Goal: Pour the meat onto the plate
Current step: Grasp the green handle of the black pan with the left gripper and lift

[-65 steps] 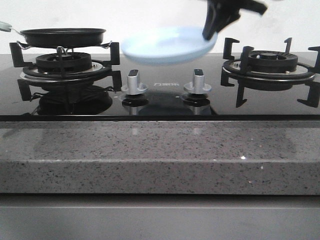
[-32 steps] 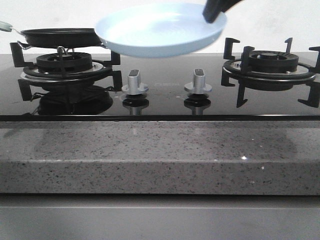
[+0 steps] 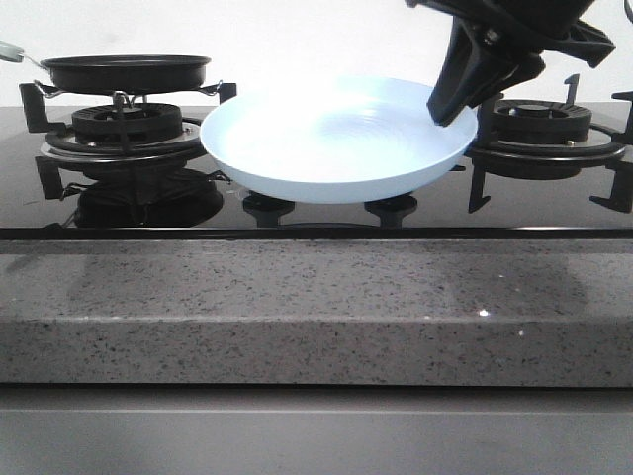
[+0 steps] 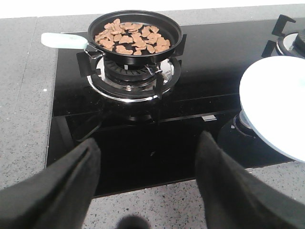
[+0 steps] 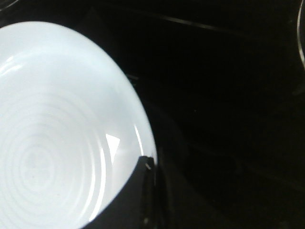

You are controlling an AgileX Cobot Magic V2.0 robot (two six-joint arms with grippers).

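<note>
The meat is a heap of reddish-brown pieces in a black frying pan on the left burner; the front view shows only the pan side-on. The pale blue-white plate hangs empty above the middle of the cooktop, tilted toward the camera. My right gripper is shut on its right rim. In the right wrist view the plate fills the left side, with the gripper clamped on its edge. My left gripper is open and empty over the cooktop's front edge, well short of the pan.
The pan has a pale green handle pointing left. A second burner grate stands at the right, just behind the plate's rim. The plate covers the two knobs. A speckled granite counter edge runs along the front.
The right gripper has brought the plate down and toward the camera. It now tilts forward and covers both knobs. The pan has not moved.
</note>
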